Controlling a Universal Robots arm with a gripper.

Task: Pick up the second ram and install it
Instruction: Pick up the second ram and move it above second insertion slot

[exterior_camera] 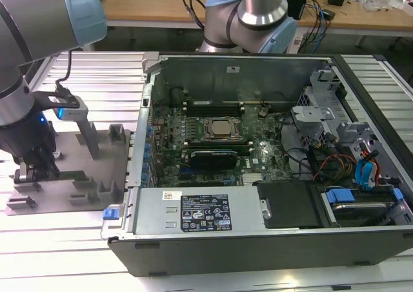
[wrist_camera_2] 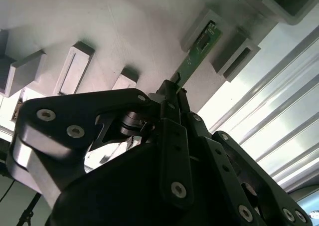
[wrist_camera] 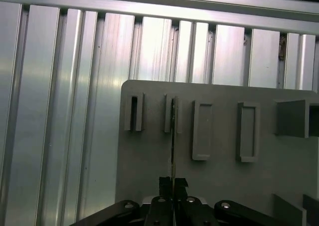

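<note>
Exterior view, from its left: my arm bends down over the grey fixture plate, wrist upright, so my pincer points straight down among the plate's blocks. In the second wrist view my fingertips look clenched on the second ram, pinching its flat green faces, while its far end sits against a slotted block. I judge that block is there to stand the stick on edge for me. Toward the exterior view's right, well apart from me, lies the open computer case, motherboard face up, with black memory slots just beside the CPU socket
</note>
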